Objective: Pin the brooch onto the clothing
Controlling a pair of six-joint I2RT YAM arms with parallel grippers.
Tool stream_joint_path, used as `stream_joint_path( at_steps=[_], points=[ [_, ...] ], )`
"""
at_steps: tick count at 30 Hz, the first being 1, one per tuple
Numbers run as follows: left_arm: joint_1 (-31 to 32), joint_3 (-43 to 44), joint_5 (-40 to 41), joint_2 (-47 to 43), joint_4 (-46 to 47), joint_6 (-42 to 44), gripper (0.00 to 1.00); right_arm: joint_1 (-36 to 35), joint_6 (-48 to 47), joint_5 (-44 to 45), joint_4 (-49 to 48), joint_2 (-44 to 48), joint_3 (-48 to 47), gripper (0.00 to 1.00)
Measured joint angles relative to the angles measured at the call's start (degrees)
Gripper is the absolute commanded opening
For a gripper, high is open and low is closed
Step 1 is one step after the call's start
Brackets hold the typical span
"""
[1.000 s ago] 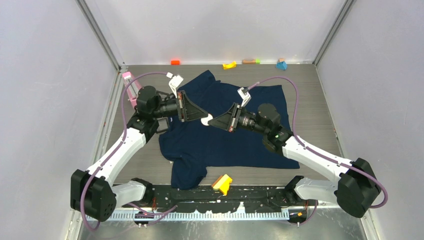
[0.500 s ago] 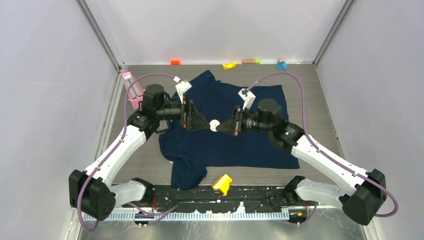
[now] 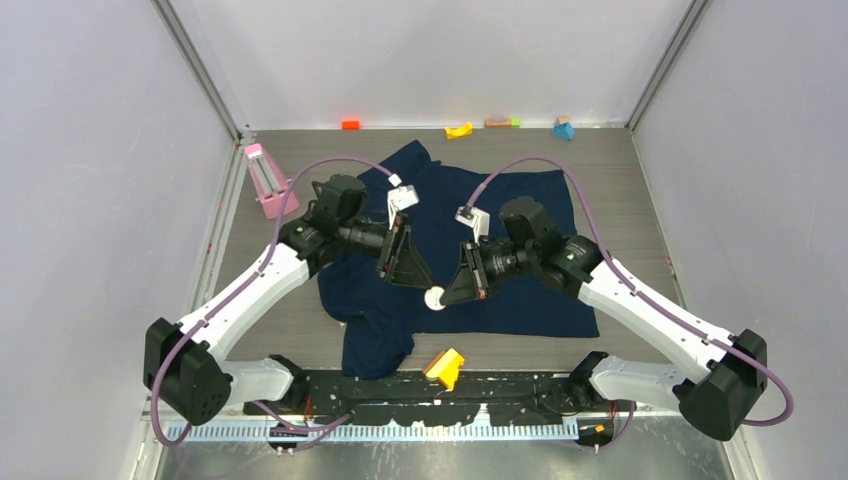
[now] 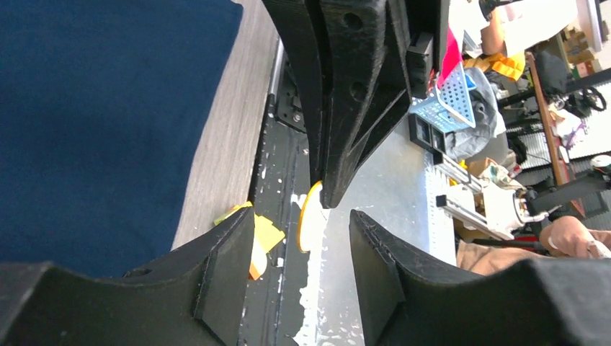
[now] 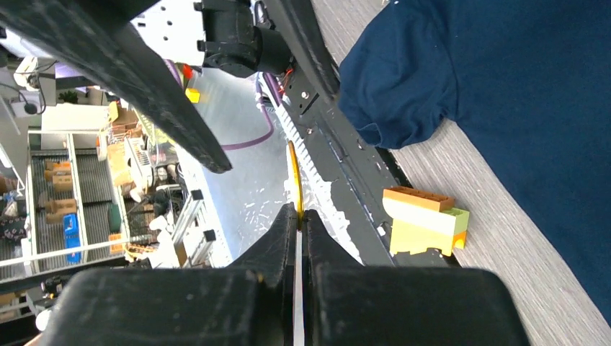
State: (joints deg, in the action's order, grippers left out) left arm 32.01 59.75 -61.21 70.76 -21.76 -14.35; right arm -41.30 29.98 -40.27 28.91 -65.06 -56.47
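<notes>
- The right end effector is closed tight on the brooch and pinches it by the rim between its two fingertips.
- The left end effector has its jaws apart at a middle width. In the left wrist view the brooch sits just in front of the gap, and neither finger touches it.
- The brooch is in the air between the tips of the two end effectors, over the near part of the shirt and close to the front hem. In both wrist views it is clear of the fabric.
- From above, only the pale round back of the brooch shows. In the wrist views it is seen edge-on, as a thin orange line, and its pin cannot be made out.
- The two arms cover the middle of the shirt, so the folds there are hidden. The fingers of the left end effector are cut off by the bottom edge of their own view.
- A yellow block lies at the near edge of the bench, just beside the hem of the shirt and apart from the brooch.
- One second ago the two end effectors met over the middle of the shirt. Now the meeting point has come toward the near hem, and the left arm reaches farther to the centre. The shirt and the yellow block lie as before.
</notes>
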Motion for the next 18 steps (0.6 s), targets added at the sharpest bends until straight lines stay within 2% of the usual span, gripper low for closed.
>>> stream_joint_path(
  at_steps=[2, 6, 9, 14, 18],
  points=[
    [0.72, 0.52, -0.35, 0.85, -1.4, 0.76, 0.52, 0.0, -0.39, -0.92, 0.33, 0.55, 0.0, 0.01],
    [2.38, 1.64, -0.39, 2.82, -4.24, 2.64, 0.4, 0.0, -1.18, -2.19, 0.44, 1.44, -0.02, 0.01],
    [3.17, 1.86, -0.61, 3.61, -5.73, 3.26, 0.35, 0.0, -1.57, -2.51, 0.96, 1.46, -0.15, 0.01],
    [3.74, 1.9, -1.11, 3.78, -6.62, 4.11, 0.33, 0.0, -2.16, -2.47, 2.08, 1.46, -0.22, 0.01],
    [4.2, 2.36, -1.9, 4.57, -7.72, 4.61, 0.38, 0.0, -2.47, -2.21, 2.51, 1.46, -0.22, 0.01]
  ],
)
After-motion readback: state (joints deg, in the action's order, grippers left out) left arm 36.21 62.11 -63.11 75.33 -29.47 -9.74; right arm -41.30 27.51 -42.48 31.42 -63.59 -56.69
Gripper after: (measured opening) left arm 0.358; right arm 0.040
